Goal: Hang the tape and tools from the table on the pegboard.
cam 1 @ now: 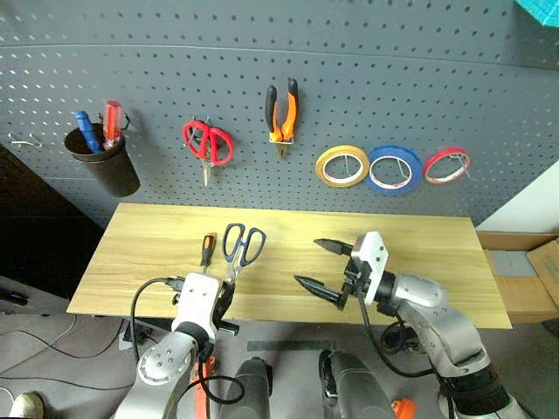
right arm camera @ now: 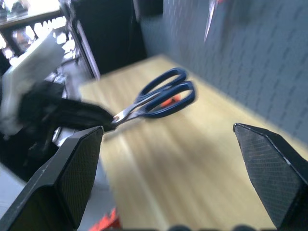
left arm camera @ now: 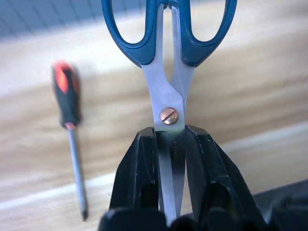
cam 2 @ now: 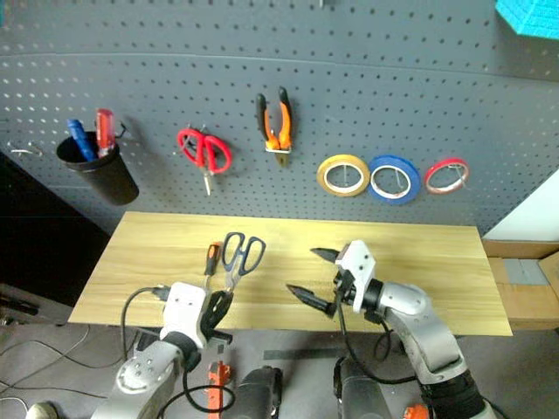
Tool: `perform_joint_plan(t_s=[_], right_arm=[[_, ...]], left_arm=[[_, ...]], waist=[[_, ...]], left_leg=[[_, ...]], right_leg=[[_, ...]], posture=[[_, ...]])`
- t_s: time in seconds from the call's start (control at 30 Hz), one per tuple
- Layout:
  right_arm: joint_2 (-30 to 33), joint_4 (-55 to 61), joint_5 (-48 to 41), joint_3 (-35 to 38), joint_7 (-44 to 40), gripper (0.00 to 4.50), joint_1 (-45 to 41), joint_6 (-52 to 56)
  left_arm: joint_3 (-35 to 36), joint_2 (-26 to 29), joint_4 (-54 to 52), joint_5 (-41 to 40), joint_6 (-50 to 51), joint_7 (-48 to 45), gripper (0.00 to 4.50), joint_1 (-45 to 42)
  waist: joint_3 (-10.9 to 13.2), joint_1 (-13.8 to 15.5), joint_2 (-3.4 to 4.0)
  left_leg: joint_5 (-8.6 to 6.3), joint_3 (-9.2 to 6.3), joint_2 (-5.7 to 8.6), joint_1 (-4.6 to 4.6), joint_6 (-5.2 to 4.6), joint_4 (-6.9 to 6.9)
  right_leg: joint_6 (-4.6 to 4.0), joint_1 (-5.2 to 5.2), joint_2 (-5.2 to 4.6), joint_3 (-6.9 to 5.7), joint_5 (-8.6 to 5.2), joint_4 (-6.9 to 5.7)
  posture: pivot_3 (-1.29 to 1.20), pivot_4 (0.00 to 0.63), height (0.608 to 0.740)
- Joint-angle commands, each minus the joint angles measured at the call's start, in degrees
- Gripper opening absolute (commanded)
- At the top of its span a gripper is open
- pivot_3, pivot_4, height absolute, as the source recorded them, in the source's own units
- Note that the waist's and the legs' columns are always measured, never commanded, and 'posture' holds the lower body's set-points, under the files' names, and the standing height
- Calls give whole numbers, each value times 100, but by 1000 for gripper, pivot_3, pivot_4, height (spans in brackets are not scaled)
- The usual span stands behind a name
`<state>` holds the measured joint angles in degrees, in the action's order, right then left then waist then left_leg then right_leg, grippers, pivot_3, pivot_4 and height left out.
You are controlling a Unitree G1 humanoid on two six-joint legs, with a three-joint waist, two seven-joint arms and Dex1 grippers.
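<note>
The dark-handled scissors [left arm camera: 169,53] are clamped by their blades in the left gripper [left arm camera: 171,159], near the tabletop's [cam 1: 419,236] front edge, handles toward the pegboard [cam 1: 367,78]. The small screwdriver [cam 1: 207,250] lies just beside them. The right gripper [cam 1: 319,264] is held wide apart and empty over the tabletop's front middle, while the pliers [cam 1: 281,116] and yellow tape [cam 1: 341,166] hang on the pegboard.

No text, label, brand or number can be read anywhere.
</note>
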<state>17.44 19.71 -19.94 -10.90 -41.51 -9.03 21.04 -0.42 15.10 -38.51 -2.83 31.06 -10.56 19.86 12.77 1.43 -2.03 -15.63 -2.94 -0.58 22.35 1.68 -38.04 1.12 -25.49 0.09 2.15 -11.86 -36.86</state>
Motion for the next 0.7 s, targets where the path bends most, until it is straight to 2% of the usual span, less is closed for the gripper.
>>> perform_joint_plan(t_s=[0.03, 0.17, 0.27, 0.43, 0.53, 0.7], right_arm=[[-172, 286, -433, 264, 159, 4500, -156, 124], [-391, 269, -776, 352, 258, 4500, -375, 278], [-518, 149, -819, 283, 275, 4500, -585, 267], [-701, -189, -716, 214, 261, 4500, -968, 162], [-754, -427, -618, 221, 276, 4500, -1186, 74], [-774, -625, -467, 266, 425, 4500, -1258, -43]], left_arm=[[193, -112, -760, 219, -478, 294, 458, -31], [313, -165, -1029, 557, -990, 548, 458, -41], [555, -189, -872, 626, -1051, 687, 458, -476], [840, -85, -51, 425, -1004, 581, 458, -1524], [899, -52, 539, 174, -958, 362, 458, -2070], [893, -139, 1285, -202, -957, 156, 458, -2687]], waist=[[-87, 8, 4], [-267, 11, -3], [-397, 26, -1], [-585, 84, 3], [-627, 114, 1], [-668, 137, -6]], left_leg=[[0, 1, 0, -8, -1, -2], [1, 6, 0, -47, -2, -2], [1, 21, 4, -57, -2, -2], [1, 20, 3, -87, -3, -2], [0, 20, 1, -164, -4, 9], [0, 28, 3, -164, -4, 5]], right_leg=[[0, 8, 4, -1, 0, -1], [-19, 42, 38, 0, -11, -1], [-13, 44, 59, 3, -7, -4], [-8, 66, 84, 0, 5, -13], [-44, 141, 85, -1, -17, -5], [-32, 142, 86, 9, -10, -9]], posture=[[179, 81, 740], [197, 57, 740], [207, 33, 740], [200, 14, 740], [190, 10, 740], [170, 9, 740]])
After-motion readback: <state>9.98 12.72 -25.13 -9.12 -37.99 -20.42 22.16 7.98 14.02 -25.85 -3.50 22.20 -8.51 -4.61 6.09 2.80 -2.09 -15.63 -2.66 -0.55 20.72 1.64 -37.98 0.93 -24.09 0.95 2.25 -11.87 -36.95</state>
